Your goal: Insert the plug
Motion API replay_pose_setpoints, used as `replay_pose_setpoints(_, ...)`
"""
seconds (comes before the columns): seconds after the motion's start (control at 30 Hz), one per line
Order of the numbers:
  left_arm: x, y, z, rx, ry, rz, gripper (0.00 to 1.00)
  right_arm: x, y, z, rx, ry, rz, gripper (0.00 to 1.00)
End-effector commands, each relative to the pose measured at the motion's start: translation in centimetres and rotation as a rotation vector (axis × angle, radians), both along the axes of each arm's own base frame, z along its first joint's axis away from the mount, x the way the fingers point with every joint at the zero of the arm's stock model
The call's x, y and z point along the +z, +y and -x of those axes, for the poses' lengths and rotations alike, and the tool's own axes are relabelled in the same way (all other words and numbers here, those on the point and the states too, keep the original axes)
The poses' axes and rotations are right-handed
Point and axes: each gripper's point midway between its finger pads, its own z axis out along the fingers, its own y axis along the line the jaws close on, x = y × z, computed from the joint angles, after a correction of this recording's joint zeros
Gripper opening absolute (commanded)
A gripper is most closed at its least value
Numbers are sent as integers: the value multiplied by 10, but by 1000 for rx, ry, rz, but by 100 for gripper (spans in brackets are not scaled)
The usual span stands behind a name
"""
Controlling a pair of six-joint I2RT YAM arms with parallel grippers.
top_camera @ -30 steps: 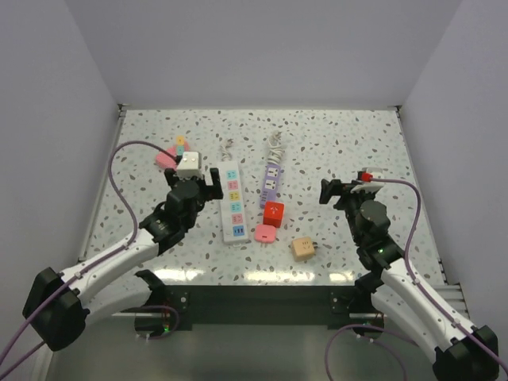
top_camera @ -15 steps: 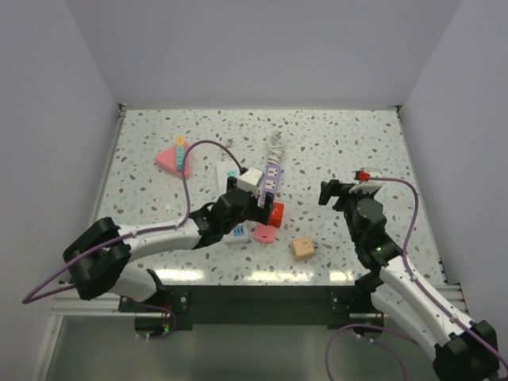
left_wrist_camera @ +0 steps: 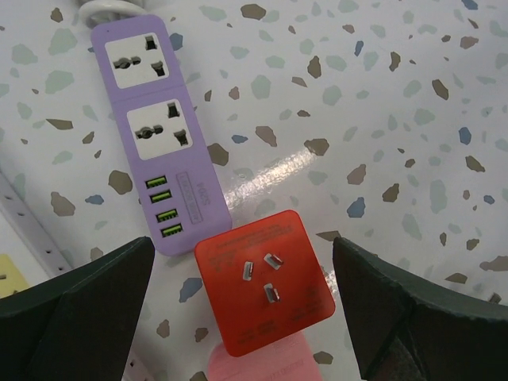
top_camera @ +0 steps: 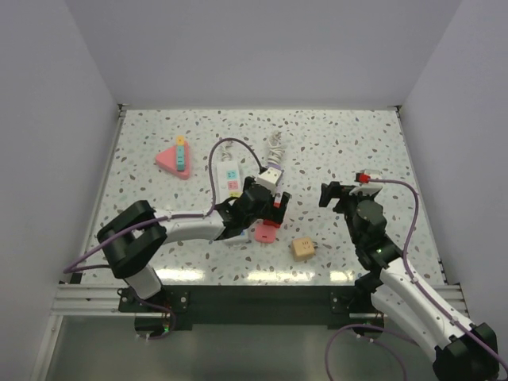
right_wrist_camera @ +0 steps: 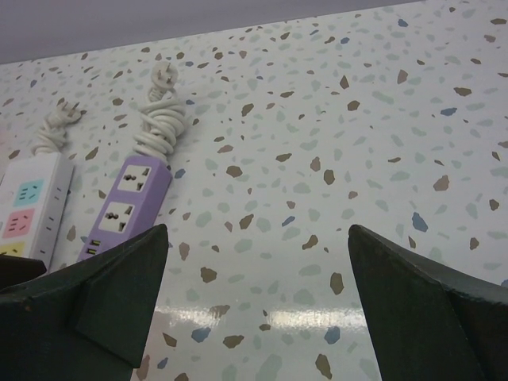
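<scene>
A red cube plug (left_wrist_camera: 266,294) lies prongs up on the speckled table, just below the purple power strip (left_wrist_camera: 163,131) with two sockets and green USB ports. My left gripper (left_wrist_camera: 242,242) is open and empty, hovering over the plug with one finger on each side, not touching it. In the top view the left gripper (top_camera: 274,208) covers most of the red plug (top_camera: 271,225) and the strip. My right gripper (top_camera: 329,193) is open and empty at the right; its wrist view (right_wrist_camera: 258,230) shows bare table and the purple strip (right_wrist_camera: 127,202) at left.
A white power strip (top_camera: 230,176) lies left of the purple one. A pink plug (top_camera: 266,233) sits just in front of the red plug, a tan cube plug (top_camera: 302,248) to its right. A pink triangular adapter (top_camera: 176,159) lies at the back left.
My left arm has swung from the left side, across the white strip, to the middle and now hangs over the red plug. The right arm has not moved.
</scene>
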Motion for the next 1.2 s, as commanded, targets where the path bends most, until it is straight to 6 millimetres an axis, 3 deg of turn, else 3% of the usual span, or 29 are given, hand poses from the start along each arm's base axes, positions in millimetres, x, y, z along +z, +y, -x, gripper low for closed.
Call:
replay_pose_setpoints(0.0, 2, -12, -5, 25, 3, 3, 100, 4, -1, 0, -12, -15, -22, 99)
replay_pose_setpoints(0.13, -11, -14, -9, 58, 12, -55, 100, 3, -1, 1, -8, -15, -22, 99)
replay_pose_setpoints(0.3, -34, -1, -8, 114, 42, -136, 100, 1, 1, 1, -2, -13, -24, 99)
replay_pose_setpoints(0.37, -36, -1, -9, 117, 45, -139, 94, 2, 1, 1, 3, -16, -23, 99)
replay_pose_setpoints(0.43, -38, -5, -8, 106, 53, -137, 71, 3, 4, 0, 17, -18, -20, 99)
replay_pose_setpoints(0.47, -39, -7, -7, 93, 61, -134, 49, 3, 4, 0, 21, -18, -13, 99)
replay_pose_setpoints(0.53, -37, -11, -6, 78, 68, -124, 30, 5, 9, -2, 44, -24, -4, 98)
replay_pose_setpoints(0.57, -37, -13, -5, 69, 75, -117, 13, 4, 11, -3, 57, -20, 8, 97)
replay_pose_setpoints(0.63, -31, -15, -4, 62, 74, -101, 1, 7, 21, -5, 108, -33, 9, 95)
replay_pose_setpoints(0.83, 4, -14, -11, 64, 80, 14, 0, 16, 43, -6, 216, -64, 27, 92)
replay_pose_setpoints(0.97, 41, 8, -30, 154, 92, 176, 0, 23, 60, -4, 280, -101, 53, 92)
replay_pose_setpoints(1.17, 84, 25, -47, 205, 80, 309, 0, 30, 107, 4, 453, -149, 123, 92)
